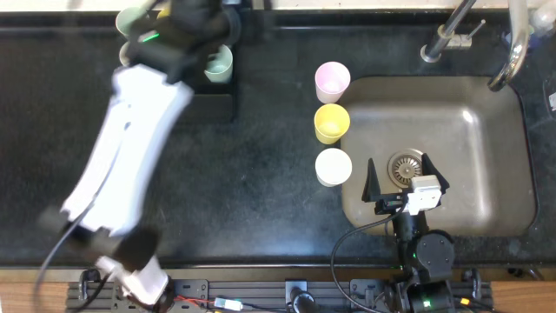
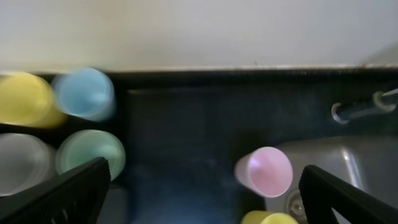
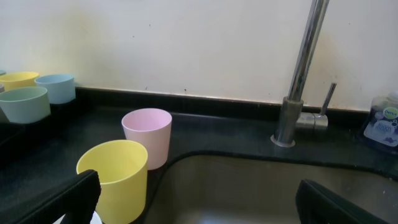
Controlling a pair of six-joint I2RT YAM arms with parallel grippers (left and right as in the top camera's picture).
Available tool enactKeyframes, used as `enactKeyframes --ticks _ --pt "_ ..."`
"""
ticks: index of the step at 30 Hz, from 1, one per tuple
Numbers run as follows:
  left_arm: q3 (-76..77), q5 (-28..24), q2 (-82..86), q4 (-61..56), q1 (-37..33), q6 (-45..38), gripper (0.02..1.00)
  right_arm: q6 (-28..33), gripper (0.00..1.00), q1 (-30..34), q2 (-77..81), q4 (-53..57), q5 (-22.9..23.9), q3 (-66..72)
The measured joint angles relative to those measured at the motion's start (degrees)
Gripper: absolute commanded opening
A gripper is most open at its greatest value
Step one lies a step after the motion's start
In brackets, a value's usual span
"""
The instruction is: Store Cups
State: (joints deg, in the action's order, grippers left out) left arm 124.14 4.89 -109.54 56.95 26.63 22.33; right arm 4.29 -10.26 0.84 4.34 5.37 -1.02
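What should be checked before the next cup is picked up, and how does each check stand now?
1. Left gripper open and empty: ok.
2. Right gripper open above the sink: ok.
3. Pink cup, yellow cup and white cup upright on the counter beside the sink: ok.
4. Blue cup and green cup upright by the back wall: ok.
5. Free place among the stored cups: cannot tell.

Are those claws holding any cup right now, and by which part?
Nothing is held. The left gripper and the right gripper are both open, with nothing between their fingers.
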Motion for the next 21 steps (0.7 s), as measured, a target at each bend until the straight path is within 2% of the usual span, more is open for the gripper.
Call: enactKeyframes --ticks 4,9,21 --pt "10.3 1.9 -12.4 7.2 5.3 7.6 1.0 0.0 0.998 0.0 0.0 0.0 0.0 0.0" --pt "18.3 2.7 -23.9 9.3 8.7 13.3 1.0 0.0 0.996 0.0 0.0 0.0 0.0 0.0" --pt "21.1 3.1 -31.4 9.9 9.2 17.6 1.0 0.0 0.998 0.0 0.0 0.0 0.0 0.0"
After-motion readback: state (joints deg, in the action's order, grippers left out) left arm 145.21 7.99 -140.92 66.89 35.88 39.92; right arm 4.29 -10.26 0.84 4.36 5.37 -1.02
